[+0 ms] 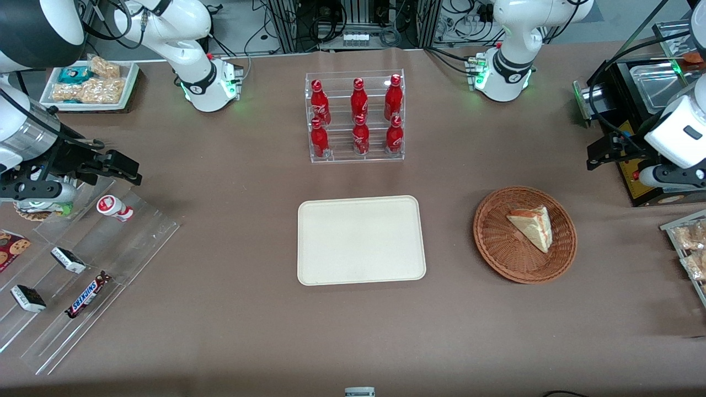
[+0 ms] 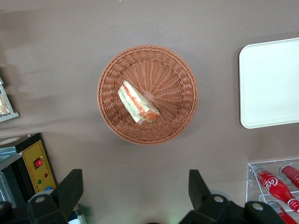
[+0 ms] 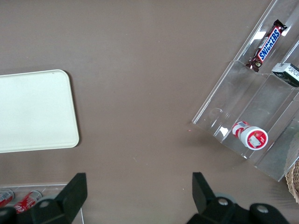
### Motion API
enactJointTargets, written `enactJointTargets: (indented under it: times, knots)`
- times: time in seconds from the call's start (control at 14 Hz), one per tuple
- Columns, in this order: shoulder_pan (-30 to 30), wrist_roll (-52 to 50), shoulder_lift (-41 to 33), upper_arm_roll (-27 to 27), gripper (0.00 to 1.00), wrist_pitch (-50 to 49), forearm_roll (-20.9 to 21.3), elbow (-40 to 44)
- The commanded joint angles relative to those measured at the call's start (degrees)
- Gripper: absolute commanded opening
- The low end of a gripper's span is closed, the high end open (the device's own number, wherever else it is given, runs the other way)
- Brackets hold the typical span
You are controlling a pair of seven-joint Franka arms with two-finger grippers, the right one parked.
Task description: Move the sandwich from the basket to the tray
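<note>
At the parked arm's end of the table, a clear acrylic rack (image 1: pixel 83 264) lies slanted, holding a Snickers bar (image 1: pixel 87 294), two small dark wrapped bars (image 1: pixel 68 259) and a little red-and-white cup (image 1: pixel 115 208) on its side. Farther from the front camera, a white snack tray (image 1: pixel 88 82) sits near that arm's base.

In the middle of the table stands a stepped clear stand (image 1: pixel 356 118) with six red cola bottles (image 1: pixel 359 99) upright in two rows. Nearer the front camera than the stand lies the tray (image 1: pixel 361 240), flat on the brown table (image 1: pixel 220 193), with nothing on it.

Toward the working arm's end sits the basket (image 1: pixel 525 234), well apart from the tray. The sandwich (image 1: pixel 533 226) rests inside it on the woven floor (pale bread face up in the front view, with the red, orange and green layers showing along its cut edge), slightly off the basket's centre.

The left arm's gripper (image 1: pixel 598 154) hangs above the table, farther from the front camera than the basket and clear of it, touching nothing. In the left wrist view its two fingers (image 2: pixel 70 189) stand wide apart, with nothing between them and the basket and sandwich in sight ahead. A black box with a yellow panel (image 1: pixel 634 176) sits just beside the gripper.
</note>
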Motion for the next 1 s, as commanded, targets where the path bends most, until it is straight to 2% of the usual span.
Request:
enactJointTargets:
  times: [0.0, 0.29, 0.57, 0.79, 0.93]
  knots:
    - [-0.80, -0.54, 0.04, 0.73, 1.00, -0.30, -0.19, -1.71]
    - [-0.62, -0.62, 0.21, 0.90, 1.00, 7.67, -0.19, -11.18]
    - [0.08, -0.89, -0.23, 1.17, 1.00, 21.82, -0.10, -25.07]
    - [0.34, -4.21, -0.31, 1.17, 1.00, 32.10, -0.10, -32.90]
    - [1.57, -10.08, -0.57, 1.08, 1.00, 38.52, -0.28, -38.00]
